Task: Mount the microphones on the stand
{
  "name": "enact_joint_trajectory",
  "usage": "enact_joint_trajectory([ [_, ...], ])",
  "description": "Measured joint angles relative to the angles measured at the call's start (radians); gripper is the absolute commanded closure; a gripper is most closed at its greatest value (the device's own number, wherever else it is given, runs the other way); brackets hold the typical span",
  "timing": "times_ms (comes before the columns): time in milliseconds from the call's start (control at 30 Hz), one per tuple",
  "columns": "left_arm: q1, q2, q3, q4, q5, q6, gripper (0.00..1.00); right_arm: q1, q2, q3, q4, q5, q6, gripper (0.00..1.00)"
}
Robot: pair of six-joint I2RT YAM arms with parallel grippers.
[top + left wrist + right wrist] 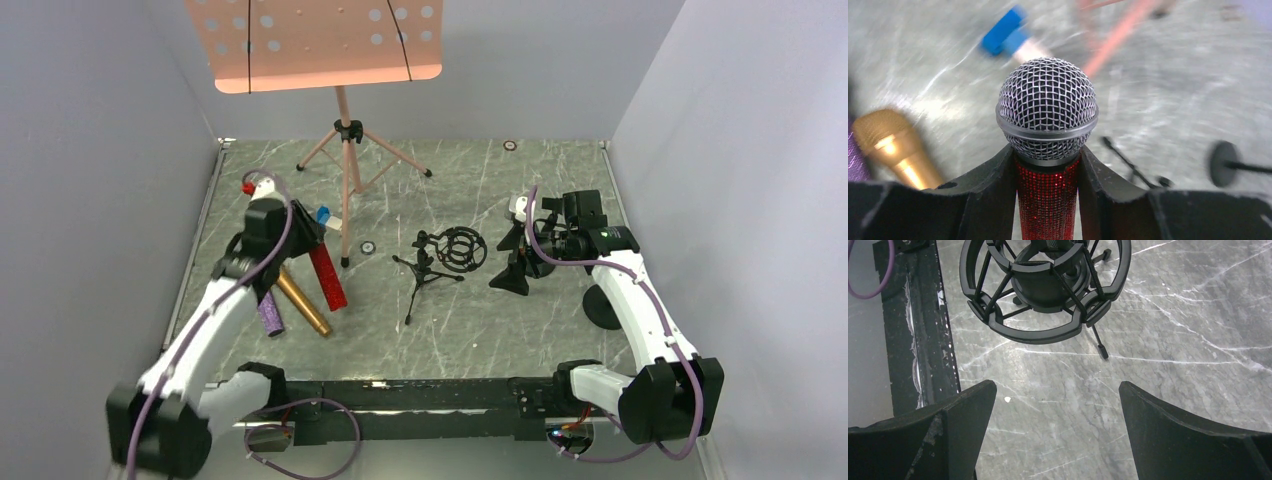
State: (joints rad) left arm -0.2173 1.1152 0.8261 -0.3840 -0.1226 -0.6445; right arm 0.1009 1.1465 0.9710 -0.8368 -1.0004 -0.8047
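Observation:
My left gripper (303,237) (1047,156) is shut on the glittery red microphone (328,277) (1047,102), gripping its body just below the grey mesh head. The gold microphone (303,303) (895,147) and the glittery purple microphone (270,315) (854,160) lie on the table beside it, under my left arm. The black tripod stand with a ring shock mount (450,250) (1045,287) sits mid-table. My right gripper (512,268) (1058,387) is open and empty, just right of the stand, its fingers pointing at the ring.
A pink music stand (345,150) rises at the back, its perforated tray (320,40) overhead. A small blue-and-white block (325,215) (1008,35) lies by its legs. A round black base (605,305) sits near my right arm. Grey walls enclose the table.

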Motion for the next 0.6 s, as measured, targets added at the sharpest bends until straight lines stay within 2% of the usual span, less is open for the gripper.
enact_joint_trajectory([
  [100,0.002,-0.247,-0.123,0.185,0.182,0.073,1.00,0.000,0.000,0.000,-0.001,0.000,-0.001,0.00],
  [233,-0.014,-0.426,-0.264,0.437,0.433,0.111,1.00,0.000,0.000,0.000,-0.007,-0.001,-0.011,0.00],
  [400,-0.132,-0.433,-0.234,0.620,0.604,0.183,1.00,-0.030,-0.001,0.041,-0.064,-0.004,-0.035,0.00],
  [600,-0.282,-0.272,-0.012,0.785,0.743,0.285,1.00,-0.051,-0.009,0.237,-0.217,-0.026,-0.095,0.00],
])
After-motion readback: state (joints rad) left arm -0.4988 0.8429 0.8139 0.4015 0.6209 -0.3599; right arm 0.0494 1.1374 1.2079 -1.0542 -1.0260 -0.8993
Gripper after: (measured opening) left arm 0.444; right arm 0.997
